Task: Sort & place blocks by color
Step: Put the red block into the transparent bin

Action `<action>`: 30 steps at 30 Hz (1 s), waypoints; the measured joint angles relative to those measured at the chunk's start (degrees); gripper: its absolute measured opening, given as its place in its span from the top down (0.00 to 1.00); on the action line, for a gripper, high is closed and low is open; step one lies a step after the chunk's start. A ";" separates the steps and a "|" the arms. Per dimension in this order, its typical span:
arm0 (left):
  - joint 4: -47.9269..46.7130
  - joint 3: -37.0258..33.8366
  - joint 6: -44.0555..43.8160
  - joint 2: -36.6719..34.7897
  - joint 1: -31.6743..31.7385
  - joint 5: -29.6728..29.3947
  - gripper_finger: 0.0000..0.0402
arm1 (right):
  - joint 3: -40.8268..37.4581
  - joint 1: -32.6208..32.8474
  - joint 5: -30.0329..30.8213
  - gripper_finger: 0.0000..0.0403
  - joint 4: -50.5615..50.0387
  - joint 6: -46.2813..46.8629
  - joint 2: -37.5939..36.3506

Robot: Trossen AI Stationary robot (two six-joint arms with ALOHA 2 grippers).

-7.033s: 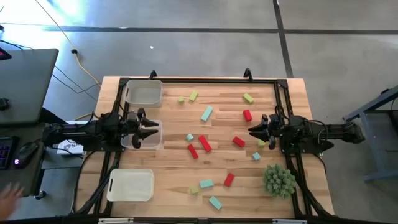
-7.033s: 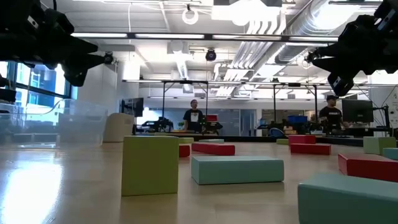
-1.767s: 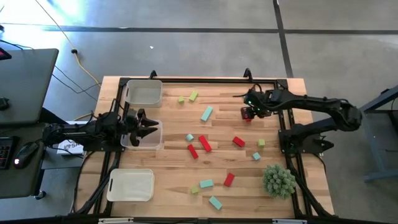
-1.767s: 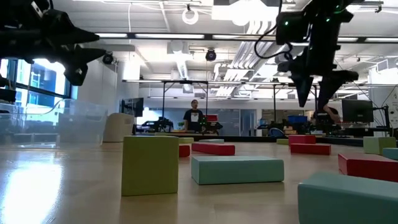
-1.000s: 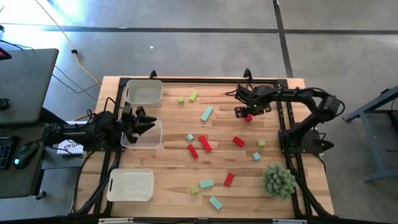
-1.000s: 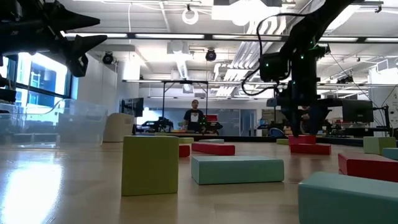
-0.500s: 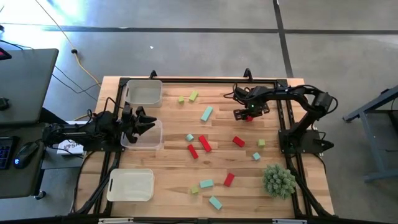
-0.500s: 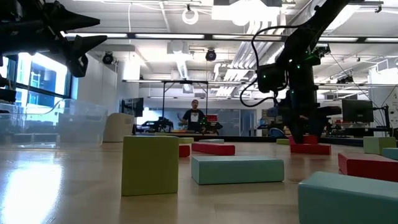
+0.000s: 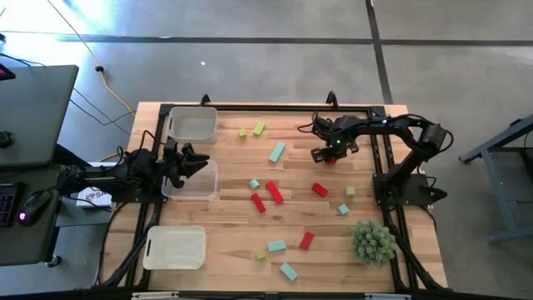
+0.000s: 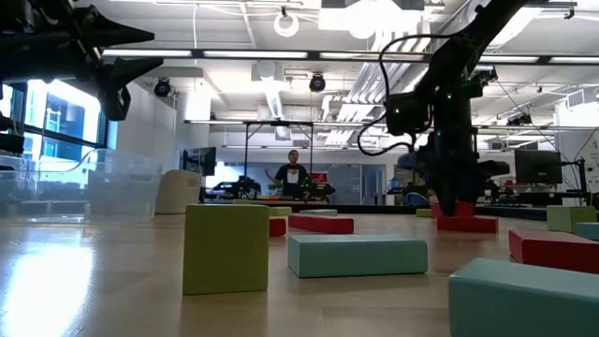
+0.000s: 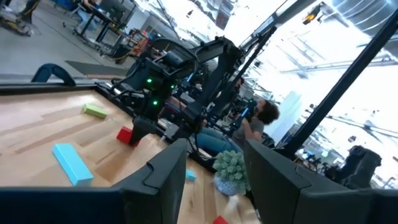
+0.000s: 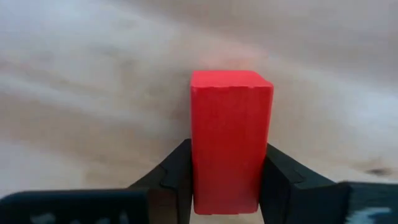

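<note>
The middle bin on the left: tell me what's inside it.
The left gripper hovers open over the middle bin, hiding part of its floor. The uncovered part shows no blocks.

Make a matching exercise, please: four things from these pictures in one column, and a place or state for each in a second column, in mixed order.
1. right gripper
2. left gripper
3. plant ball
4. teal bar

A. lies free near the table's middle
B. over the middle clear bin
C. closed on a red block
D. table corner beside the right arm's base

Pairs: 1-C, 2-B, 3-D, 4-A
</note>
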 joint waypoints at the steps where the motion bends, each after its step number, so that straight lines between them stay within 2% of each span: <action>1: 0.02 0.00 -0.33 0.00 0.00 0.02 0.63 | 0.00 0.39 -0.63 0.73 0.10 -0.02 -0.68; 6: -0.10 0.97 -0.24 0.01 0.00 0.42 0.63 | 0.00 2.79 -2.45 0.73 4.15 0.74 -4.38; 9: -0.25 2.45 1.30 0.02 0.00 0.49 0.63 | 0.00 4.75 -4.52 0.73 8.41 2.35 -6.83; 15: -0.46 6.61 6.32 1.81 -0.02 0.33 0.63 | 0.00 8.51 -4.50 0.73 19.44 5.15 -11.47; 23: -0.55 13.56 12.77 9.36 -0.02 0.32 0.63 | 0.02 11.56 -4.33 0.73 32.76 5.14 -15.15; 30: -0.42 21.12 21.82 17.85 -0.02 0.30 0.63 | 0.02 13.36 -5.57 0.73 42.81 5.14 -15.26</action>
